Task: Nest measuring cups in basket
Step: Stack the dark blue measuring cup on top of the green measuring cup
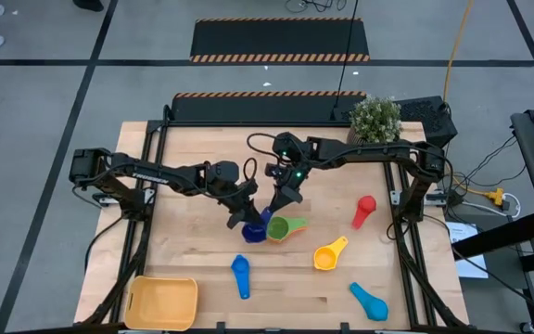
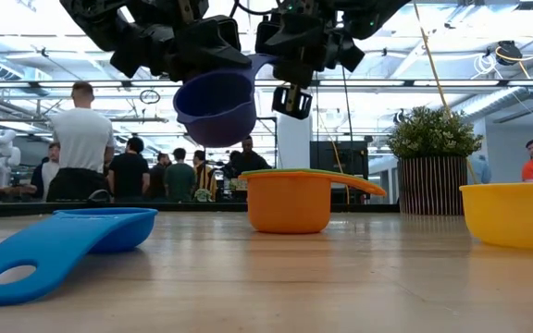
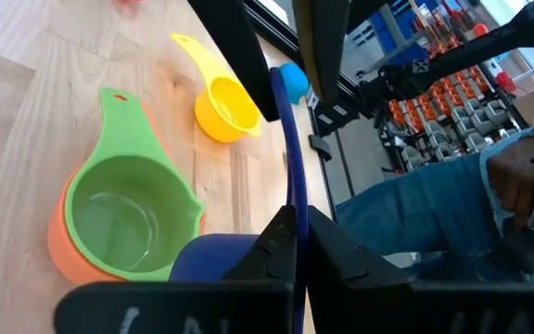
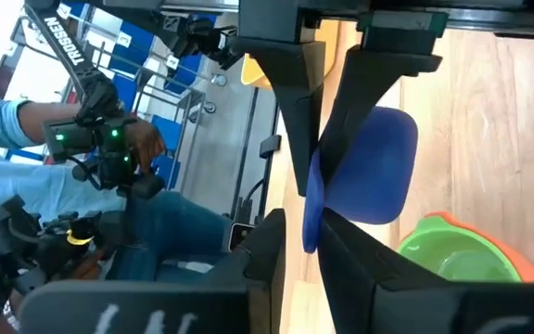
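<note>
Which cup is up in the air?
The dark blue cup. The left gripper holds it above the table, while every other cup rests on the wood.

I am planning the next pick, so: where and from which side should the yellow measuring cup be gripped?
By its handle, from above: the yellow cup sits upright, mouth up, and the flat handle sticks out free toward the red cup. Left gripper and right gripper are at the dark blue cup.
</note>
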Action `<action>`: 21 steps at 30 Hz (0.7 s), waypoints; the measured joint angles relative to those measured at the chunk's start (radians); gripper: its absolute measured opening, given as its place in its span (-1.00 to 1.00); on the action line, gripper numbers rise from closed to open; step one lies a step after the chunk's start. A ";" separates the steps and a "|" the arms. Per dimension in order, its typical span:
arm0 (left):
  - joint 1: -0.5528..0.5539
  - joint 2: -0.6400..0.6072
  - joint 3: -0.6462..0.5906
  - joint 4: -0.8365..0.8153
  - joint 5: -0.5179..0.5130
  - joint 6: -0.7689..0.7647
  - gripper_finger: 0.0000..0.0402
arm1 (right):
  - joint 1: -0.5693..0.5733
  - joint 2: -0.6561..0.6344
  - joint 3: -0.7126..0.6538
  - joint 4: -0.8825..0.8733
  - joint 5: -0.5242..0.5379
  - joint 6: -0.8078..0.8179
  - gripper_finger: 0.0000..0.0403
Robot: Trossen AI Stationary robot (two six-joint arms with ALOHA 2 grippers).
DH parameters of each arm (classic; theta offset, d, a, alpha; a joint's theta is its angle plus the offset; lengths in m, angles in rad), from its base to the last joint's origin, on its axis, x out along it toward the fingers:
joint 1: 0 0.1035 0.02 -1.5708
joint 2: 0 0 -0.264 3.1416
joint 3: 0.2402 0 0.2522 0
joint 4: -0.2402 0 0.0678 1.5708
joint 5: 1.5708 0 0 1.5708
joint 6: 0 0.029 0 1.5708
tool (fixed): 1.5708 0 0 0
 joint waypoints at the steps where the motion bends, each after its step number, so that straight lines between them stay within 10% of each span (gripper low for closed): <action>1: 0.000 0.000 0.000 0.000 0.000 0.000 -0.98 | 0.001 0.000 0.000 0.000 0.000 -0.003 -0.70; 21: -0.007 0.002 -0.002 -0.019 -0.123 -0.073 -0.70 | 0.000 0.000 0.000 -0.030 0.080 0.011 -0.99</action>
